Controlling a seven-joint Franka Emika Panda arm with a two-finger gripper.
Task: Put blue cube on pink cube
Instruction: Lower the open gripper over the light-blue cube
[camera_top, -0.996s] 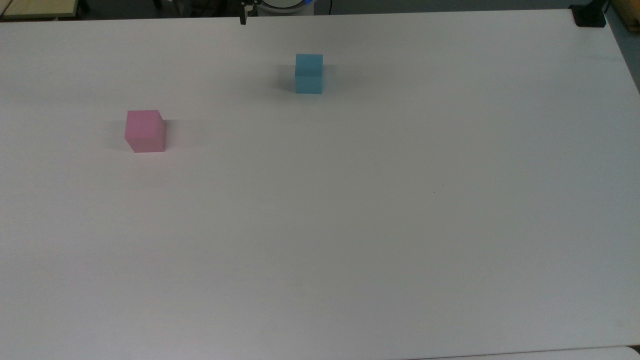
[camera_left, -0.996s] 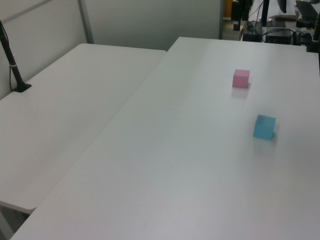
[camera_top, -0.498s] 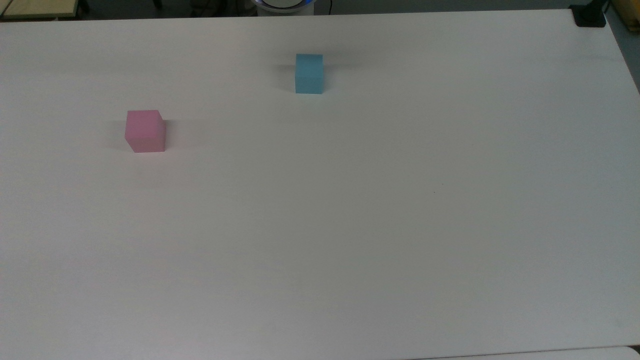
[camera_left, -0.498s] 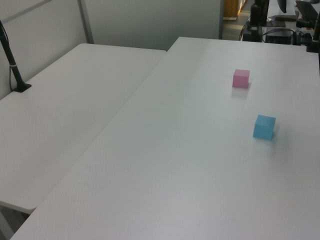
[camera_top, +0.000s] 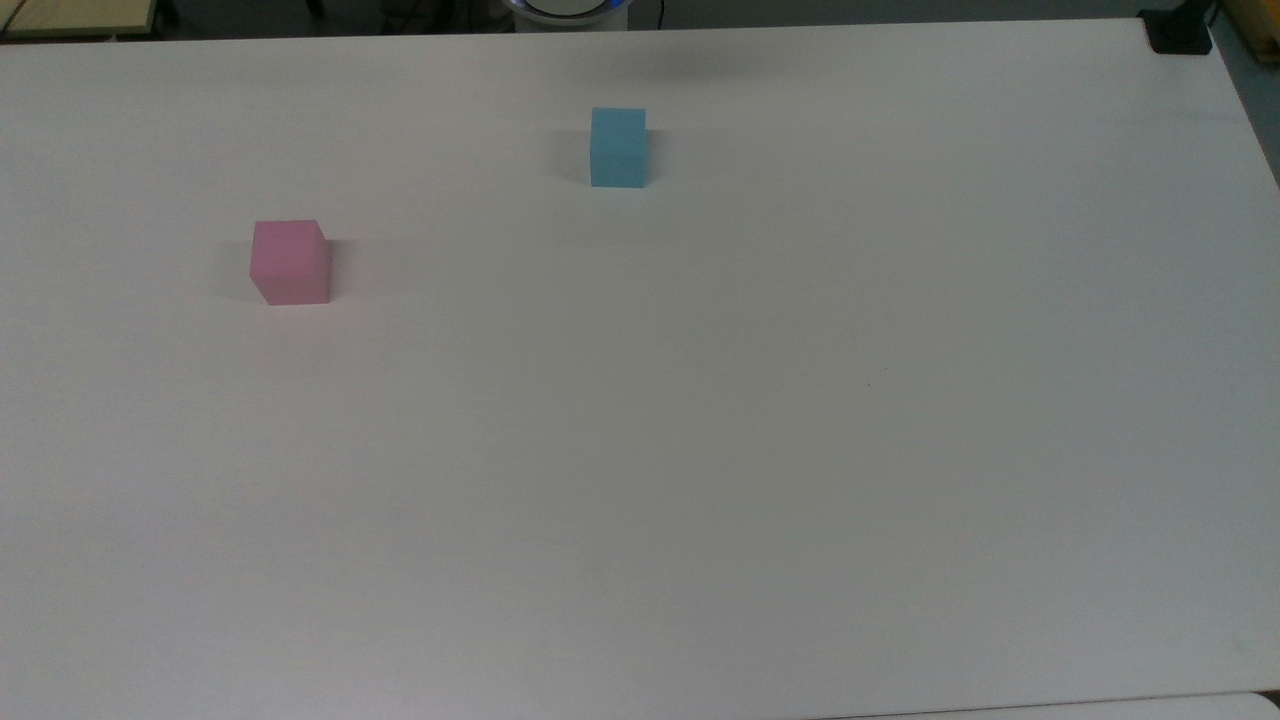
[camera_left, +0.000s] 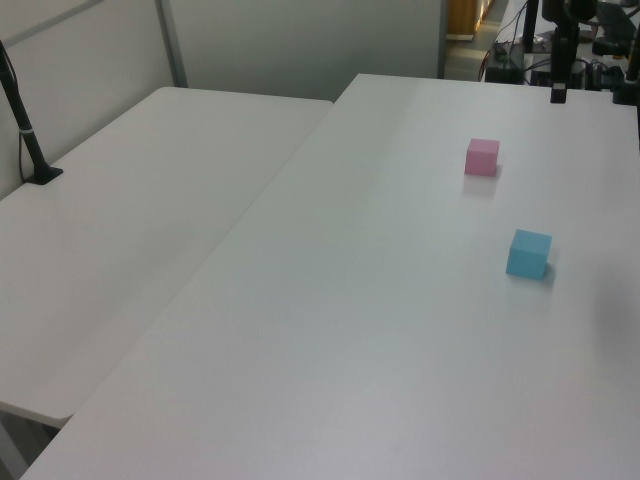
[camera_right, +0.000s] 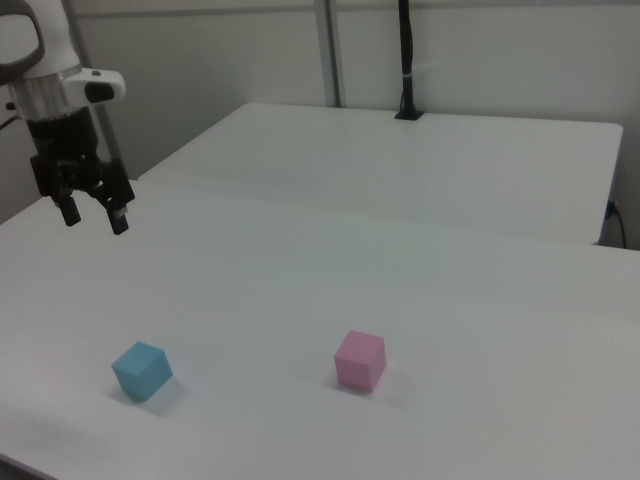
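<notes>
The blue cube (camera_top: 618, 147) rests on the white table (camera_top: 700, 450) near its far edge in the top view. The pink cube (camera_top: 290, 262) sits apart from it, toward the top view's left and nearer. In the right view my gripper (camera_right: 94, 220) hangs open and empty, high above the table. There it is well above the blue cube (camera_right: 141, 370) and a little to the right view's left, while the pink cube (camera_right: 360, 360) lies further right. In the left view the gripper (camera_left: 558, 95) hangs above the table beyond the pink cube (camera_left: 482, 157) and the blue cube (camera_left: 528, 254).
A second white table (camera_left: 130, 230) adjoins on the left view's left, with a black clamped pole (camera_left: 28, 130) on it. A black clamp (camera_top: 1180, 32) sits at the table's far right corner in the top view. The robot base (camera_top: 565, 8) stands beyond the far edge.
The gripper has moved toward the left view's right and come into sight above the table's far part. Its fingertip has left the top view's upper edge. Both cubes stay put.
</notes>
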